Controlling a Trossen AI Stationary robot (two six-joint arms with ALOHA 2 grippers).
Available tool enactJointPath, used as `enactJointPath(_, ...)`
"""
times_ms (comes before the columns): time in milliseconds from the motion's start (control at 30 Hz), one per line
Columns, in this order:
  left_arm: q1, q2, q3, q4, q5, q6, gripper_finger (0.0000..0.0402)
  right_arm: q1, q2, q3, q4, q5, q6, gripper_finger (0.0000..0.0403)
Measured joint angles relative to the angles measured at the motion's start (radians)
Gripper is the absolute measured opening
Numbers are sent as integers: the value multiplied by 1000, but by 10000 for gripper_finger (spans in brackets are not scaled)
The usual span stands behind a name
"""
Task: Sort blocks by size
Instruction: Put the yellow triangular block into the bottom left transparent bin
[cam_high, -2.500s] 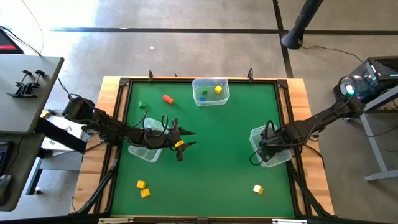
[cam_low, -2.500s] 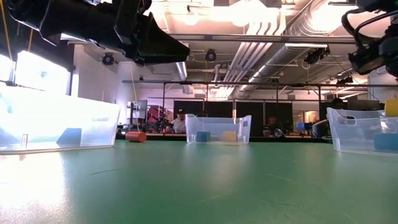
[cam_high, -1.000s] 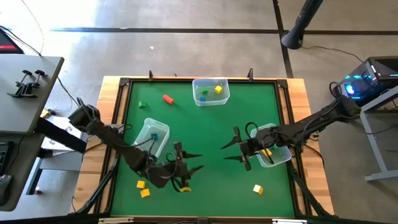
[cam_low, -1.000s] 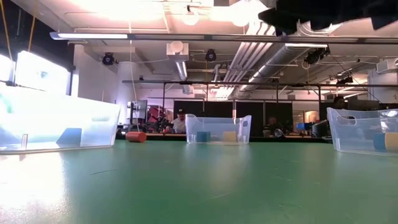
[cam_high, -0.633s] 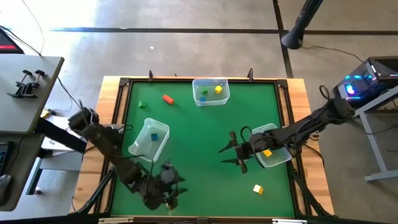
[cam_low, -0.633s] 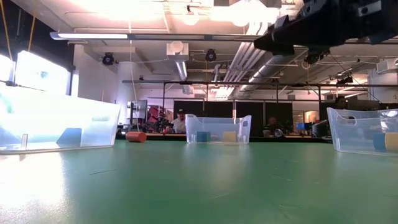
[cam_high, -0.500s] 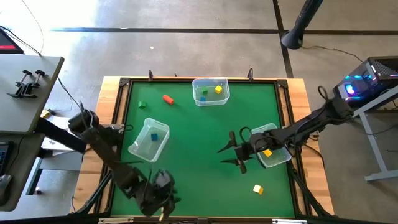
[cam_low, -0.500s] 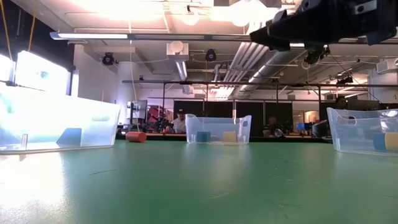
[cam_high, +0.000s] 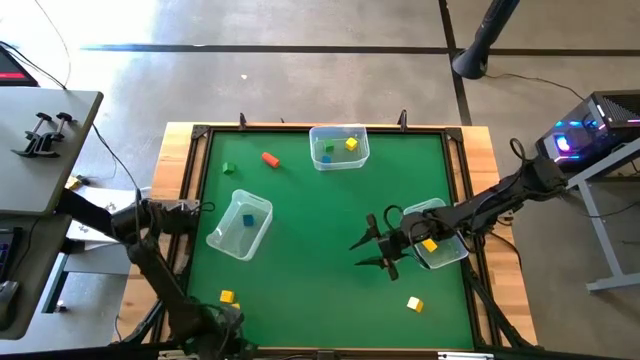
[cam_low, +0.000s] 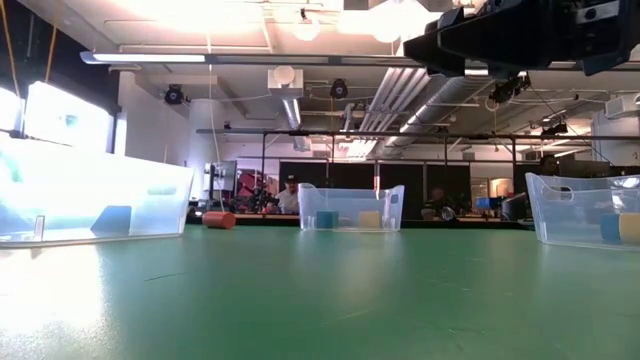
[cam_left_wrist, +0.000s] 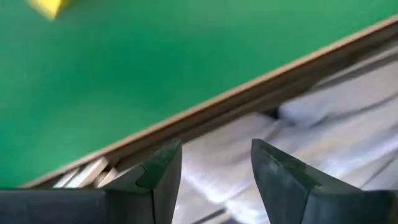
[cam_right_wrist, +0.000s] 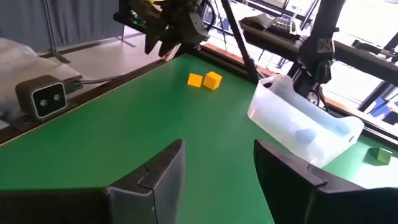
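Observation:
My left gripper (cam_high: 236, 338) (cam_left_wrist: 214, 149) is open and empty at the table's near-left corner, over the near edge. Two yellow blocks (cam_right_wrist: 195, 79) (cam_right_wrist: 212, 79) lie on the green mat just beside it; the high view shows one (cam_high: 227, 297). My right gripper (cam_high: 355, 254) (cam_right_wrist: 217, 152) is open and empty above the mat, just left of the right bin (cam_high: 452, 250), which holds a yellow block (cam_high: 430, 244). Another yellow block (cam_high: 414, 303) lies near the near-right corner. A green block (cam_high: 228, 169) and a red-orange cylinder (cam_high: 269, 158) lie at the far left.
A clear bin (cam_high: 240, 225) with a blue block (cam_high: 247, 219) stands left of centre. A clear bin (cam_high: 339, 146) with yellow and blue blocks stands at the far edge. A wooden rim (cam_high: 300, 126) frames the mat. The mat's middle (cam_high: 320, 230) is bare.
My left gripper has swung from the near middle of the mat toward the near-left corner and now hangs over the near edge. A yellow piece showed at its fingers a second ago; now nothing is between them.

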Motion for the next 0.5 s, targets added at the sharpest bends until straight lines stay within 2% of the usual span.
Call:
enactJointPath(167, -30, 19, 0, -61, 43, 2, 190, 0, 0, 0, -3, -18, 7, 188)
enactJointPath(333, -43, 18, 0, -268, 88, 23, 186, 0, 0, 0, -3, -26, 30, 188)
enactJointPath(500, -44, 16, 0, -388, -86, 158, 179, 0, 0, 0, -3, -37, 55, 188)
